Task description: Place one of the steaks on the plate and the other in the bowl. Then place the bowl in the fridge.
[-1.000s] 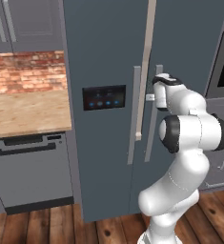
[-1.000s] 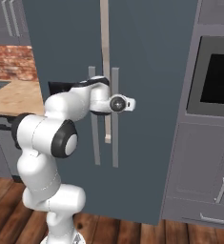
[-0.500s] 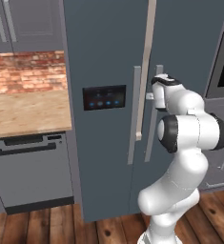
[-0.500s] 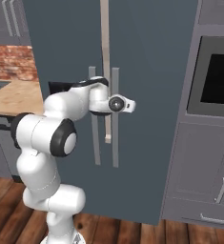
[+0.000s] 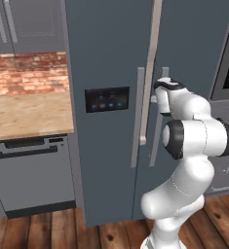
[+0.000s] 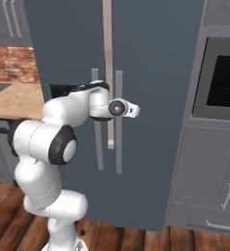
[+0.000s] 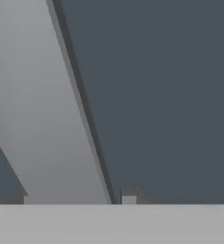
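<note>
The slate blue-grey fridge (image 5: 111, 44) (image 6: 155, 59) stands straight ahead, with a black panel of blue lights (image 5: 106, 99) on its left door. A pale strip (image 5: 149, 73) shows along the seam between the two doors, but both doors look shut. My gripper (image 5: 158, 96) (image 6: 117, 106) (image 7: 78, 199) is at the right door's long silver handle (image 5: 161, 126) (image 6: 119, 147) (image 7: 42, 109). That handle runs between the two fingertips (image 7: 128, 198), which sit close against its sides. The steaks, the plate and the bowl are out of view.
A wooden counter (image 5: 23, 114) with a brick wall behind it lies left of the fridge, above a grey dishwasher (image 5: 33, 175). A built-in oven (image 6: 224, 81) and grey drawers (image 6: 209, 186) stand to the right. The floor is wood planks (image 5: 47, 231).
</note>
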Motion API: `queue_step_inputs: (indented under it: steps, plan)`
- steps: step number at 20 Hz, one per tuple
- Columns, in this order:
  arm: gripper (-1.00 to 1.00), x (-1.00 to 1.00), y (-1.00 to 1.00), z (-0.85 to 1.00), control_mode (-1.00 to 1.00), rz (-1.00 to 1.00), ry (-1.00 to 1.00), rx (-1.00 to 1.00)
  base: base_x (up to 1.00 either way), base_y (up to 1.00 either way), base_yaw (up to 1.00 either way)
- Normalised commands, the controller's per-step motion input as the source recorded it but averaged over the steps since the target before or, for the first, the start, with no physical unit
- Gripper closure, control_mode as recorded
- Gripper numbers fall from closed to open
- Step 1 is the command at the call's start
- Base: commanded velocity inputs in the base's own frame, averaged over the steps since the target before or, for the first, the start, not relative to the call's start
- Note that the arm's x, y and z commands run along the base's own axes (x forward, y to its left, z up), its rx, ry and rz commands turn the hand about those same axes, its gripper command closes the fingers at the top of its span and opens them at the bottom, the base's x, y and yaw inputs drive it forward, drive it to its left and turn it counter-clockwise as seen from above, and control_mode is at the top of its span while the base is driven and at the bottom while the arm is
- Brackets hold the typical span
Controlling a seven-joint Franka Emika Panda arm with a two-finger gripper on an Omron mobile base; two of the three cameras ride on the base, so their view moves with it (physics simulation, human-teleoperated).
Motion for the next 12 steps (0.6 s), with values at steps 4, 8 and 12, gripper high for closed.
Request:
queue_step_inputs:
  steps: [4,8,12]
  plan:
    - [1.00,-0.54,-0.67,0.00,-1.00,0.00,0.00,0.06,0.00,0.00,0.00]
    - [1.00,-0.69,-0.64,0.00,-1.00,0.00,0.00,0.05,0.00,0.00,0.00]
    - [1.00,-0.74,-0.68,-0.05,-1.00,0.00,0.00,0.05,0.00,0.00,0.00]
